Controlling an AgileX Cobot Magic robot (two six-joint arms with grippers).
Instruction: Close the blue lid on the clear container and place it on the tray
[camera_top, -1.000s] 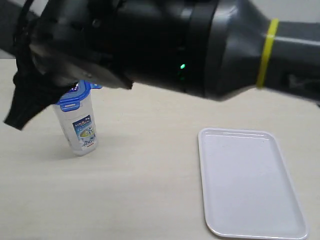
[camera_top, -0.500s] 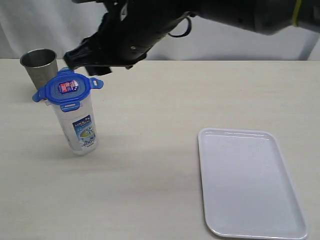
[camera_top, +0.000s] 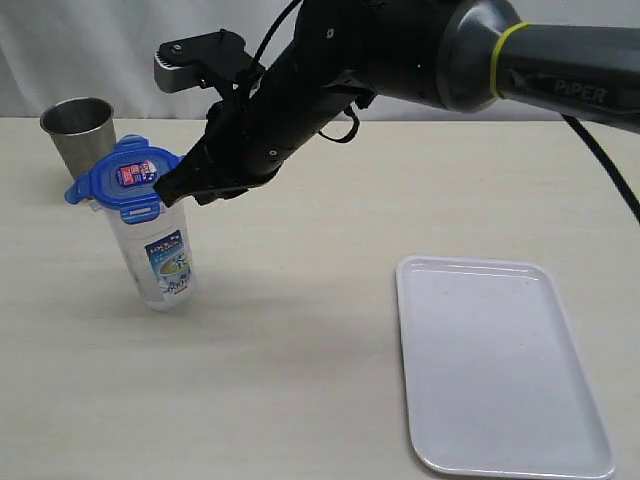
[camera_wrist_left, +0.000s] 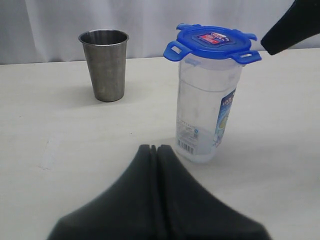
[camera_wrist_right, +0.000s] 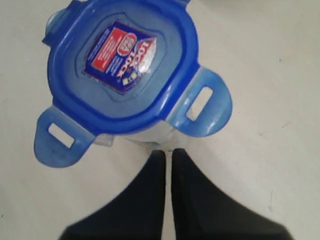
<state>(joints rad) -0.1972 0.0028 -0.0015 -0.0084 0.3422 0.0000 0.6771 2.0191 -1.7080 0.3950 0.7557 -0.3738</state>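
Note:
The clear container (camera_top: 160, 255) stands upright on the table at the left, its printed label facing front. The blue lid (camera_top: 128, 178) rests on its mouth with the side flaps sticking outward. My right gripper (camera_top: 170, 192) is shut with nothing in it, its tips just beside the lid's right edge. In the right wrist view the blue lid (camera_wrist_right: 117, 65) lies directly beyond the right gripper (camera_wrist_right: 167, 151). My left gripper (camera_wrist_left: 157, 147) is shut and empty, over the table a short way from the clear container (camera_wrist_left: 205, 115). The white tray (camera_top: 500, 365) lies empty at the front right.
A grey metal cup (camera_top: 78, 130) stands behind the container at the far left, also the metal cup (camera_wrist_left: 105, 65) in the left wrist view. The right arm (camera_top: 400, 50) reaches across the back of the table from the right. A pale curtain hangs behind.
The right arm has drawn back from in front of the camera and come down beside the lid. Its jaws have closed. Container, lid and tray have not moved.

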